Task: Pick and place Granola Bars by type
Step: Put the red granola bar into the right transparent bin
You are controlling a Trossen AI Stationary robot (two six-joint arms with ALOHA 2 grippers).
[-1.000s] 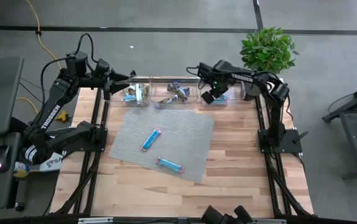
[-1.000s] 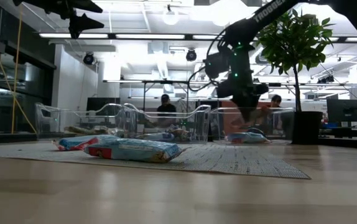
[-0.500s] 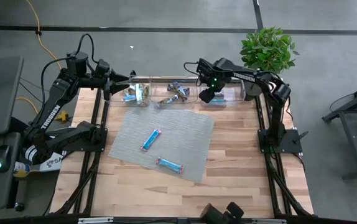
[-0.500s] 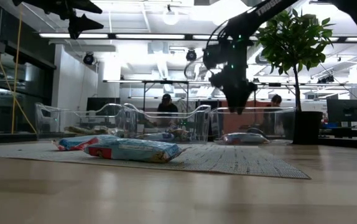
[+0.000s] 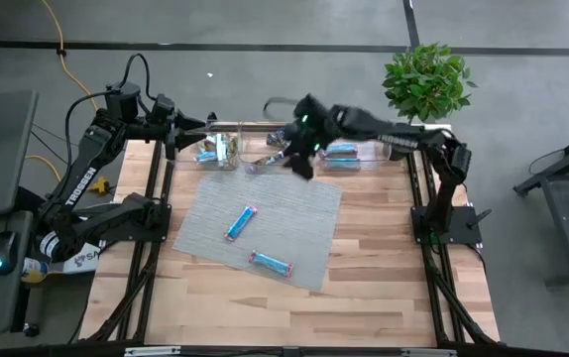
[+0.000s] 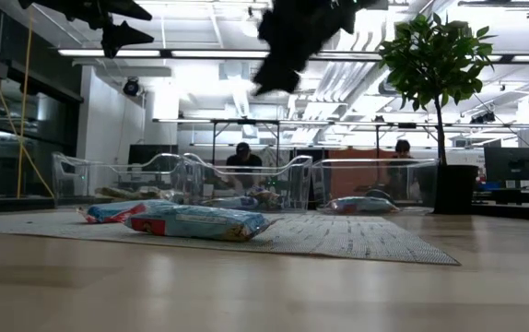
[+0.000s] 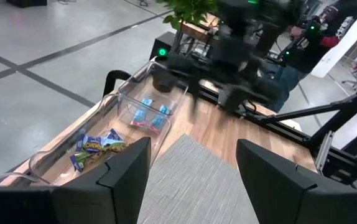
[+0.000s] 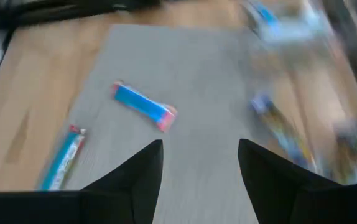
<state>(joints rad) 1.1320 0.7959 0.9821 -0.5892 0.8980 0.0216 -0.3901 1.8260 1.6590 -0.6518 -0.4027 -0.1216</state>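
Two blue granola bars with pink ends lie flat on the grey mat [image 5: 294, 213]: one [image 5: 241, 222] at its middle, also seen in the right wrist view [image 8: 144, 107], and one [image 5: 271, 263] nearer the front [image 8: 63, 158]. More bars lie in three clear bins at the far edge: left [image 5: 215, 150], middle [image 5: 283, 147] and right [image 5: 344, 152]. My right gripper [image 5: 296, 159] [image 8: 200, 180] hangs open and empty above the mat's far edge, blurred. My left gripper [image 5: 208, 124] [image 7: 194, 180] waits open and empty, high over the left bin.
A potted plant [image 5: 425, 79] stands at the far right corner behind the bins. Bare wooden tabletop [image 5: 384, 288] surrounds the mat on the near and right sides. In the low view, people sit in the room beyond the bins [image 6: 241, 159].
My right gripper has risen out of the right bin and swung toward the table's left and near side, turning as it went; it now points down at the mat. Blue bars lie in the right bin where it was. The bars on the mat have not moved.
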